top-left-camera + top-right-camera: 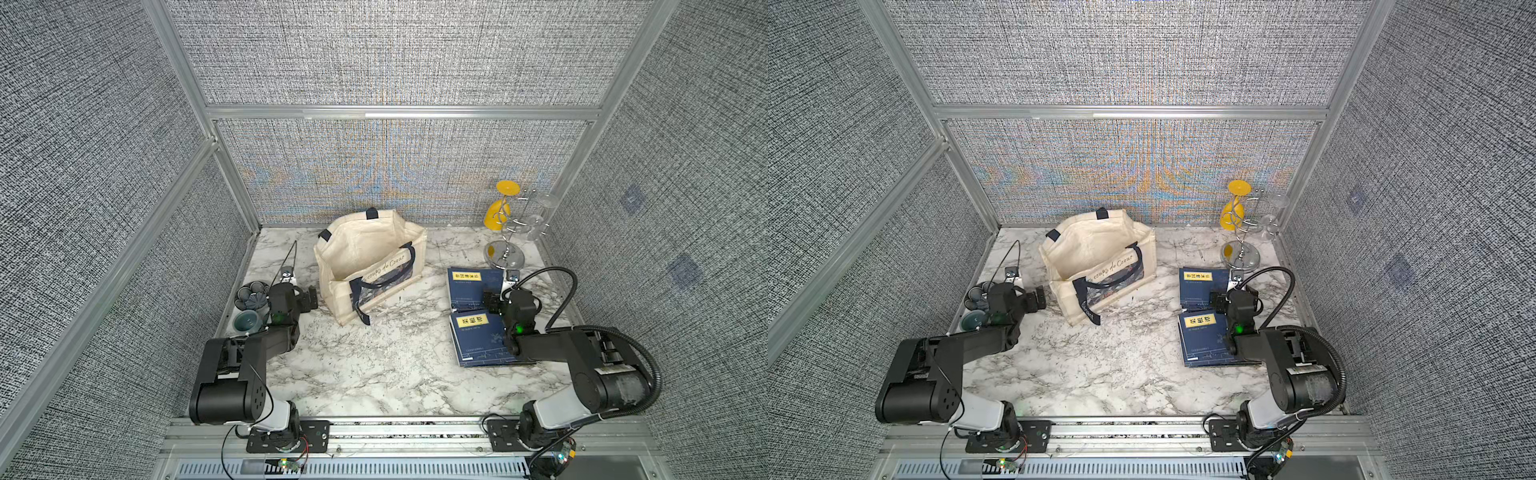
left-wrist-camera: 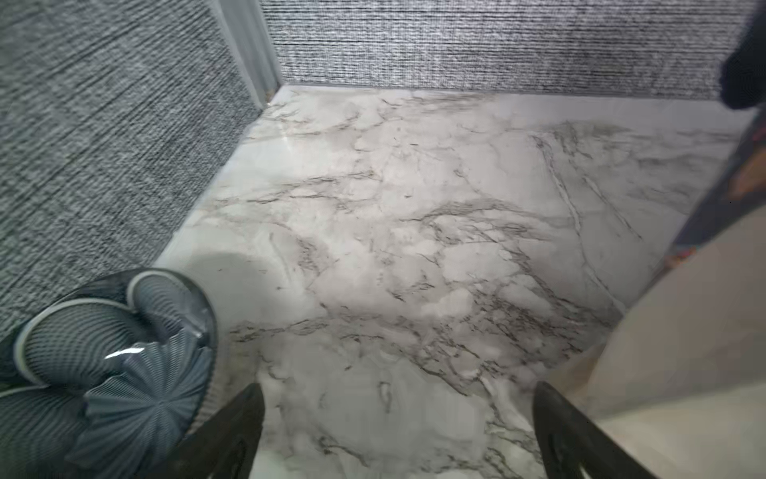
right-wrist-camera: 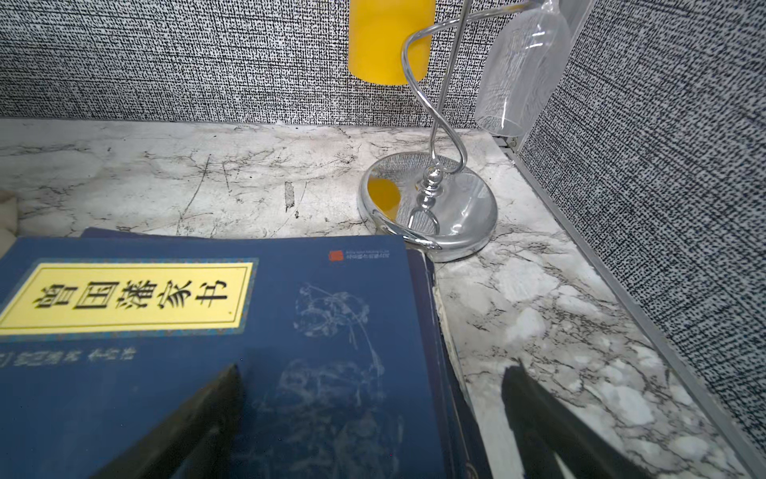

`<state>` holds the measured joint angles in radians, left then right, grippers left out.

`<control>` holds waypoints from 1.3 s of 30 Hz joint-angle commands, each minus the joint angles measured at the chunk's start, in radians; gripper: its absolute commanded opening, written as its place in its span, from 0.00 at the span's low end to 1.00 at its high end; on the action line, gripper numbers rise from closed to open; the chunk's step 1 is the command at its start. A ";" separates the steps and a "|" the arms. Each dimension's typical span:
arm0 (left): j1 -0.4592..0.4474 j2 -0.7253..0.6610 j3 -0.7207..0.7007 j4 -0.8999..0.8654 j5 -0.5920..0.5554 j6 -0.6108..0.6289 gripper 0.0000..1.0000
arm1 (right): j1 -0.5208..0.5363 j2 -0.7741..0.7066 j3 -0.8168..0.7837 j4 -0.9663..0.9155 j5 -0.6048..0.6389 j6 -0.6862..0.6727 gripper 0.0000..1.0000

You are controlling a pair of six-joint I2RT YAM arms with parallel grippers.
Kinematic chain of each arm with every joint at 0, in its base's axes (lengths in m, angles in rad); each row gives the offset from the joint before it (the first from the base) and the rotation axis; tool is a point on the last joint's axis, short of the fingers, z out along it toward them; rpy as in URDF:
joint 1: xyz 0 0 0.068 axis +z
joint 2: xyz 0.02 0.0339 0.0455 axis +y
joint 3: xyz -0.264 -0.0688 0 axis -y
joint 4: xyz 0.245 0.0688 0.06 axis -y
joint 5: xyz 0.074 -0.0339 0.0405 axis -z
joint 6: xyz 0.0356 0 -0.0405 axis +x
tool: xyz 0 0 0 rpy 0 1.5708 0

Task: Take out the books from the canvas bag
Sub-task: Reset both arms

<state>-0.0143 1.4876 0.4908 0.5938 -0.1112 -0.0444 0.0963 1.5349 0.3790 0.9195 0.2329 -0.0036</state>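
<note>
Nearest on the table [image 1: 374,374], the books [image 1: 478,338] are being seen lying in two stacks, the nearer partly being hidden by the right arm [image 1: 540,345]. Over them the right gripper [image 3: 375,369] is being held wide, empty. Farther, the left gripper [image 2: 398,387] is being held wide beside the open canvas bag [image 1: 365,266]; only cream lining is being shown inside.

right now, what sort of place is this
Likely a robot test booth: grey fabric walls on an aluminium frame, a marble-look table, left arm and right arm bolted to a front rail.
</note>
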 commanded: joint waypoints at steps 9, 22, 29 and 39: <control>-0.030 -0.017 -0.055 0.137 -0.073 0.038 1.00 | 0.002 0.004 -0.002 -0.026 0.006 -0.013 0.99; -0.016 0.052 -0.166 0.421 -0.116 0.006 1.00 | 0.000 0.004 -0.002 -0.026 0.005 -0.012 0.99; -0.016 0.045 -0.166 0.412 -0.113 0.005 1.00 | 0.000 0.004 -0.003 -0.026 0.005 -0.013 0.99; -0.015 0.043 -0.164 0.408 -0.111 0.005 1.00 | 0.000 0.005 -0.002 -0.026 0.004 -0.013 0.99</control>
<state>-0.0303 1.5299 0.3233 0.9703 -0.2146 -0.0341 0.0959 1.5352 0.3790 0.9195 0.2329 -0.0032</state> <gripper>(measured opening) 0.996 0.991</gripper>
